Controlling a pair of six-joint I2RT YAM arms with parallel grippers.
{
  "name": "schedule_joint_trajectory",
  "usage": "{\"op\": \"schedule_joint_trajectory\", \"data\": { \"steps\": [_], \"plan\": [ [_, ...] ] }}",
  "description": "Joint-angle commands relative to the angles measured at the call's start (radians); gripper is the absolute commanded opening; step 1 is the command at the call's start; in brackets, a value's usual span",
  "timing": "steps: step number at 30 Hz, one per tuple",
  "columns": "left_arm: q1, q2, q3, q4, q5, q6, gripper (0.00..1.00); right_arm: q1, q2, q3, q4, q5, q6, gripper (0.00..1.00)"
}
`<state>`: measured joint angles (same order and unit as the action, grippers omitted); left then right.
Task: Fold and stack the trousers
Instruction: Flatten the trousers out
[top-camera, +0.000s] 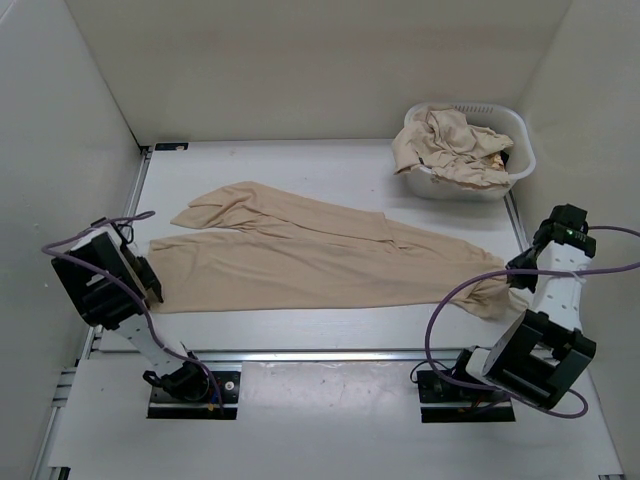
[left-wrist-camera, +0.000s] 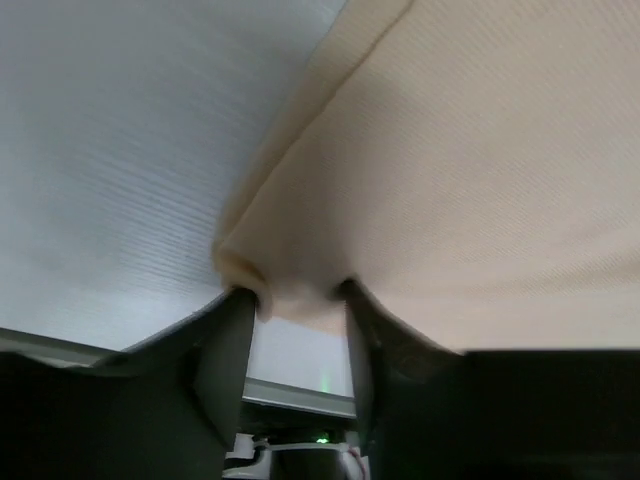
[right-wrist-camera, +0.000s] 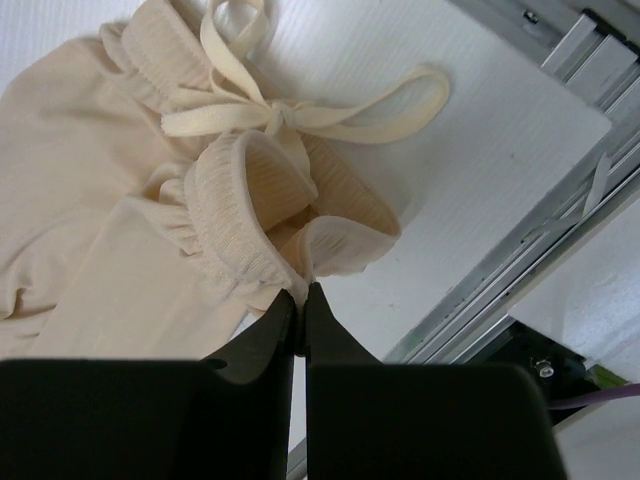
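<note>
One pair of beige trousers (top-camera: 300, 260) lies spread across the table, legs to the left and waistband at the right. My left gripper (top-camera: 152, 283) is at the hem of the near leg. In the left wrist view the hem corner (left-wrist-camera: 300, 295) is bunched between the fingertips, which stand a little apart, and my left gripper (left-wrist-camera: 298, 296) is closing on it. My right gripper (top-camera: 512, 285) is at the waistband end. In the right wrist view my right gripper (right-wrist-camera: 302, 290) is pinched shut on the elastic waistband (right-wrist-camera: 250, 215), beside the tied drawstring (right-wrist-camera: 300, 115).
A white slotted laundry basket (top-camera: 522, 150) stands at the back right with more beige trousers (top-camera: 450, 145) heaped in it. White walls close in the table on three sides. A metal rail (right-wrist-camera: 540, 230) runs along the near table edge, close to the right gripper.
</note>
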<state>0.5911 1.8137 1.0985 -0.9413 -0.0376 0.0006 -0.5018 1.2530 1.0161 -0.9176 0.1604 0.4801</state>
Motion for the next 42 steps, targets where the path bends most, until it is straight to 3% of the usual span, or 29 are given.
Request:
{"op": "schedule_joint_trajectory", "data": {
  "steps": [1, 2, 7, 14, 22, 25, 28, 29, 30, 32, 33, 34, 36, 39, 42],
  "plan": [
    [-0.002, 0.067, -0.029, 0.110, 0.018, -0.001, 0.48, -0.013, -0.050, -0.013, -0.066, -0.056, 0.052, 0.00],
    [-0.002, 0.067, -0.029, 0.110, 0.028, -0.001, 0.14, -0.023, -0.073, -0.040, -0.075, -0.071, 0.061, 0.00],
    [0.056, 0.009, -0.049, 0.110, 0.018, -0.001, 0.14, -0.092, -0.124, -0.099, -0.121, -0.101, 0.132, 0.00],
    [0.238, -0.224, -0.061, 0.052, -0.149, -0.001, 0.14, -0.101, -0.237, -0.057, -0.328, -0.075, 0.231, 0.00],
    [0.292, -0.266, -0.134, 0.039, -0.245, -0.001, 0.14, -0.101, -0.285, -0.113, -0.409, 0.138, 0.278, 0.00],
    [0.302, -0.240, -0.143, 0.039, -0.281, -0.001, 0.14, -0.101, -0.285, -0.113, -0.470, 0.296, 0.345, 0.00],
    [0.302, -0.220, -0.143, 0.030, -0.291, -0.001, 0.14, -0.101, -0.285, -0.103, -0.481, 0.385, 0.376, 0.13],
    [0.302, -0.220, -0.143, 0.030, -0.291, -0.001, 0.14, -0.101, -0.285, -0.094, -0.481, 0.398, 0.376, 0.37],
    [0.302, -0.208, -0.131, 0.021, -0.291, -0.001, 0.20, -0.092, -0.274, -0.082, -0.481, 0.409, 0.376, 0.53],
    [0.302, -0.208, -0.071, -0.020, -0.246, -0.001, 0.31, -0.083, -0.274, -0.059, -0.481, 0.418, 0.367, 0.75],
    [0.302, -0.208, -0.042, -0.049, -0.214, -0.001, 0.45, -0.083, -0.264, -0.025, -0.472, 0.418, 0.341, 0.82],
    [0.293, -0.208, 0.018, -0.082, -0.149, -0.001, 0.53, -0.057, -0.264, -0.005, -0.472, 0.418, 0.331, 0.84],
    [0.271, -0.220, 0.073, -0.139, -0.111, -0.001, 0.58, -0.035, -0.251, 0.035, -0.454, 0.418, 0.302, 0.84],
    [0.221, -0.251, 0.167, -0.158, -0.102, -0.001, 0.59, 0.022, -0.231, 0.104, -0.411, 0.390, 0.250, 0.84],
    [0.164, -0.251, 0.283, -0.192, -0.062, -0.001, 0.60, 0.074, -0.221, 0.127, -0.321, 0.319, 0.194, 0.77]
  ]
}}
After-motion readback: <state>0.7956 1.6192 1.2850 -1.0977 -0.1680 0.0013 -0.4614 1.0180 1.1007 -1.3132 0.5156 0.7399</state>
